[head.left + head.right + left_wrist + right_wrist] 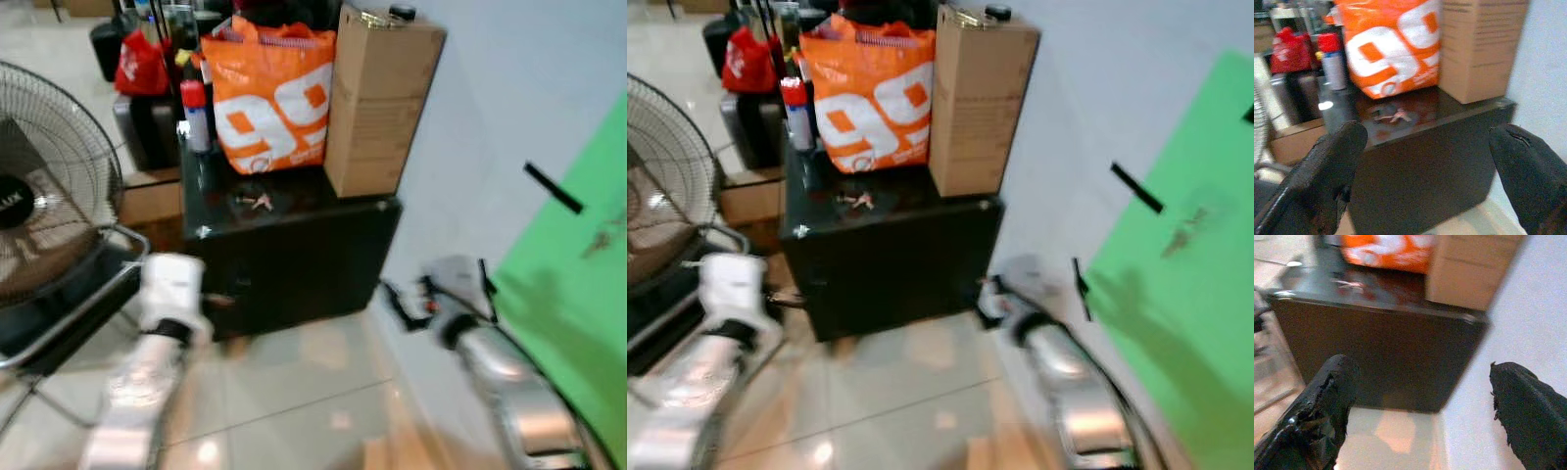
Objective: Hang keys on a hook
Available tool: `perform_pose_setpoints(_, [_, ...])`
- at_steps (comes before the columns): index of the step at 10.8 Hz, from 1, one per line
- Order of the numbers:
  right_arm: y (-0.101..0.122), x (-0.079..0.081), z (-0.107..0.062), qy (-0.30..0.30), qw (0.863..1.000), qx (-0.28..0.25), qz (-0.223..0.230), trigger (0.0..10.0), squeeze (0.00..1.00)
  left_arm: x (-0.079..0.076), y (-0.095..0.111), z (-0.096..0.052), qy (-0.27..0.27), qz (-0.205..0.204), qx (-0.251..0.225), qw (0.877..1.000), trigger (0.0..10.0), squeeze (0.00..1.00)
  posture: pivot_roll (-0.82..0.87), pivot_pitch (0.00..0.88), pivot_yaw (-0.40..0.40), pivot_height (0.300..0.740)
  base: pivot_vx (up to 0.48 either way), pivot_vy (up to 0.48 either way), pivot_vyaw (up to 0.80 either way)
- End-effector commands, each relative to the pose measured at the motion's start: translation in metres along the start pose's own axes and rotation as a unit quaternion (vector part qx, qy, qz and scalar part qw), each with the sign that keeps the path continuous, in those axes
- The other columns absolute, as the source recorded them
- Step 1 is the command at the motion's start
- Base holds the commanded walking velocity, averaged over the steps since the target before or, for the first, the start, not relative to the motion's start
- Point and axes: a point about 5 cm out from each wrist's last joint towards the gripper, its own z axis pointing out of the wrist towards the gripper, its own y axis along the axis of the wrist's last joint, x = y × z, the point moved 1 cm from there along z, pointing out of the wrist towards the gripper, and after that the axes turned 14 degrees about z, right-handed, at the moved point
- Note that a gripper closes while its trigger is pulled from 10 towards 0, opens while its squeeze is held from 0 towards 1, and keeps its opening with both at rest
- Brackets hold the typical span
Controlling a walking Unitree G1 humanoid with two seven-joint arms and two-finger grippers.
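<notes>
Left eye view was blurred. Standing fan [39, 211] sat at far left, beside the left arm. Left claw [1425, 171] was raised low in front of the black bench [294, 264], fingers [1327, 171] spread wide with nothing between them. Keys [257, 202] lay flat on the bench top, ahead of and above this claw, near the front edge. Behind the keys: spray can [196, 116], then orange bag [269, 93], then cardboard box [377, 98] touching the bag's side. Right claw [1425, 406] hung past the bench's right corner, close to the white wall [509, 88], also fully spread and holding nothing. Green panel [573, 284] stood to its right, a black tape strip across the panel's edge.
</notes>
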Motion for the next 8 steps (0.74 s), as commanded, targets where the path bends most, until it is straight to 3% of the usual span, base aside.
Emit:
perform_pose_setpoints(1, [0.005,0.003,0.003,-0.001,1.000,-0.023,0.020,10.0,1.00,0.012,-0.002,-0.001,0.022,0.018,0.001,1.000,10.0,0.35,0.07,0.000,-0.037,0.740,0.386,0.000,0.00])
perform_pose_setpoints(3, [-0.003,0.000,-0.001,0.011,0.999,-0.038,0.011,10.0,1.00,0.015,-0.004,-0.002,0.031,0.026,-0.005,0.999,10.0,0.35,0.07,0.000,-0.029,0.740,0.386,0.000,0.00])
perform_pose_setpoints(6, [-0.010,-0.004,-0.006,0.011,0.999,-0.034,0.035,10.0,1.00,0.014,-0.007,-0.004,0.032,0.030,-0.008,0.999,10.0,0.35,0.07,0.000,-0.024,0.740,0.386,0.000,0.00])
perform_pose_setpoints(8, [-0.011,-0.003,-0.006,0.018,0.998,-0.040,0.035,10.0,1.00,0.014,-0.007,-0.004,0.032,0.032,-0.013,0.999,10.0,0.34,0.07,0.000,-0.023,0.740,0.384,0.000,0.80])
